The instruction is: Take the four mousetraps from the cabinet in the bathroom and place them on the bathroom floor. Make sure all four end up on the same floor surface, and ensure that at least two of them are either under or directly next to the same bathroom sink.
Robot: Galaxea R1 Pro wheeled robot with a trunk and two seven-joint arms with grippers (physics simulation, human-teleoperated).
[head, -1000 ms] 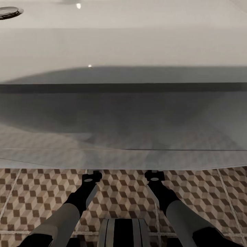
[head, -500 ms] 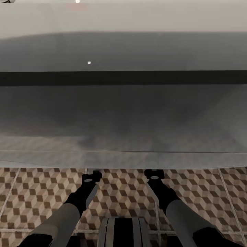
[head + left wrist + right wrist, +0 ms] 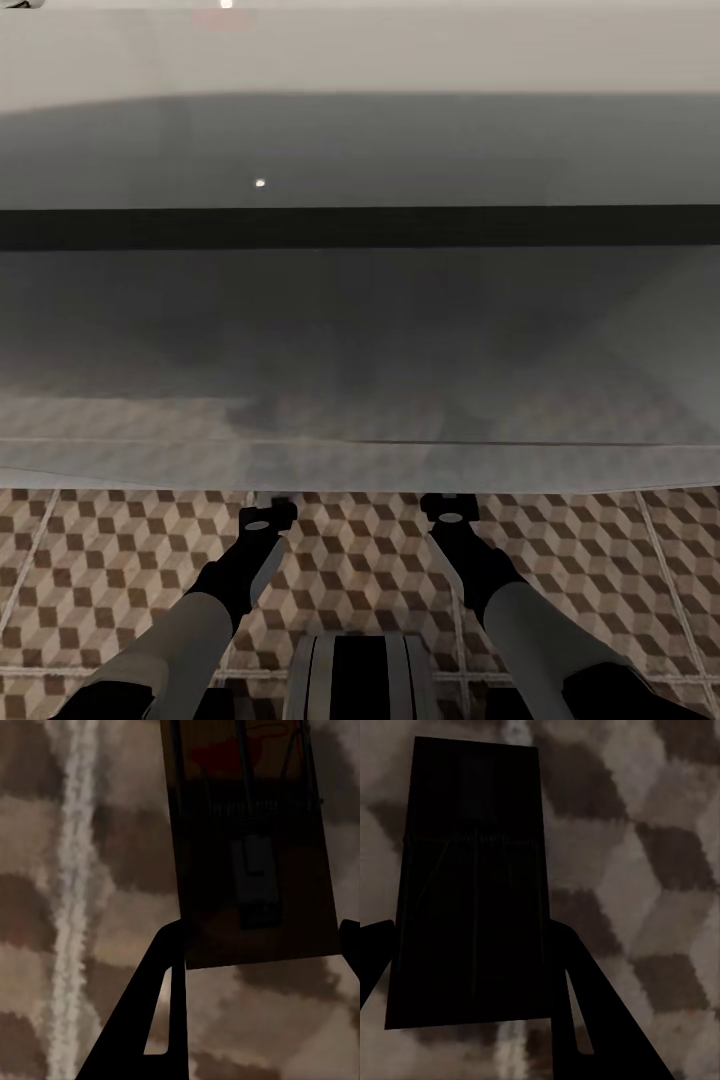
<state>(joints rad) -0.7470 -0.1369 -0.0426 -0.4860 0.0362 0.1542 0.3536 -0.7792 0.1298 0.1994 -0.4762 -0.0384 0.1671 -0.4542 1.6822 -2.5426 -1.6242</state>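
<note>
A brown wooden mousetrap (image 3: 251, 855) with wire parts and a red mark sits between the dark fingers of my left gripper (image 3: 259, 937), which is shut on it just above the cube-patterned floor (image 3: 90, 907). A second mousetrap (image 3: 472, 877), dark in shadow, is held the same way by my right gripper (image 3: 471, 934). In the head view both arms reach forward over the bathroom floor (image 3: 90, 570). The left gripper (image 3: 268, 510) and right gripper (image 3: 446, 510) have their tips hidden beneath the front edge of the white sink vanity (image 3: 360, 330).
The white sink top (image 3: 360, 50) and its vanity span the whole width ahead, overhanging the tiles. My base (image 3: 360, 675) is at the bottom middle. Open tiled floor lies to the left and right of the arms.
One second ago the camera shifted, so the basin top and drain slid up out of the picture. Since half a second ago nothing has moved; the arms keep their places.
</note>
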